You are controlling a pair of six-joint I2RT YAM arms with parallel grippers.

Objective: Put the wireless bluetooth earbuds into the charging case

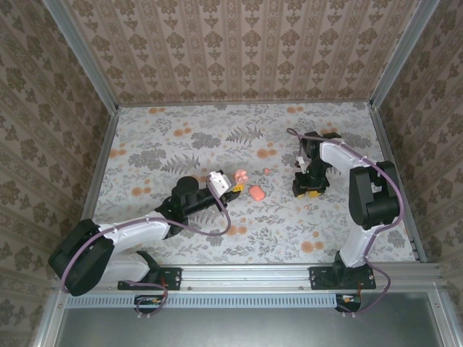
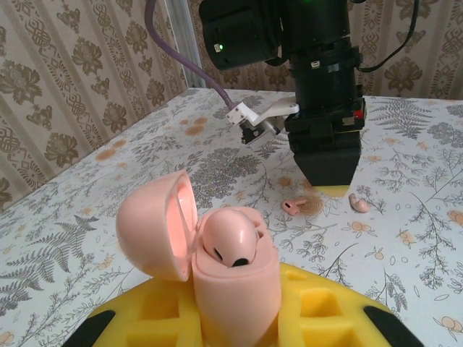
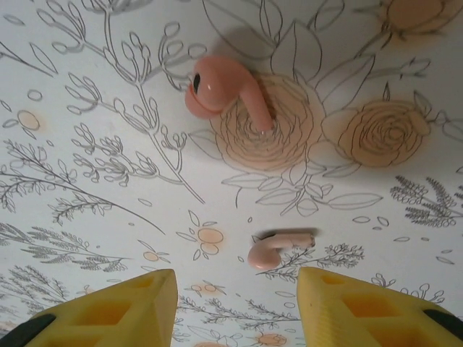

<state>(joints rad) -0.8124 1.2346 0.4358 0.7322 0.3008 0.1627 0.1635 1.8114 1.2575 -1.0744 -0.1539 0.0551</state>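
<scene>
At the case (image 1: 241, 176), seen from above, the left gripper (image 1: 236, 182) has hold of it near the middle of the table (image 1: 181, 144). The right gripper (image 1: 311, 189) stands well to the right of the case, pointing down.

From the left wrist, the case sits upright, its lower body clamped between the yellow fingers (image 2: 325, 311), with the jaws drawn in tight on it. Its lid (image 2: 155, 228) is swung open to the left. A rounded pink form with a dark spot sits in the case's mouth; whether that is a bud or a moulding cannot be told. Beyond the case two buds (image 2: 293, 207) lie on the table, apart from each other. The right gripper hangs just above them, its jaws edge-on here.

From the right wrist, the jaws stand partly open with nothing between them. The lower bud (image 3: 271, 249) lies on its side just ahead of the gap, and the upper bud (image 3: 217, 87) lies farther on. Both are well away from the case.

The buds look light, hard and glossy, so they would likely slip or flick out of a pinch. The best hold is probably across the rounded head, leaving the stem free to go down into the case. The case is a stiff shell, and its hinged lid looks like the weak part, best left untouched.
</scene>
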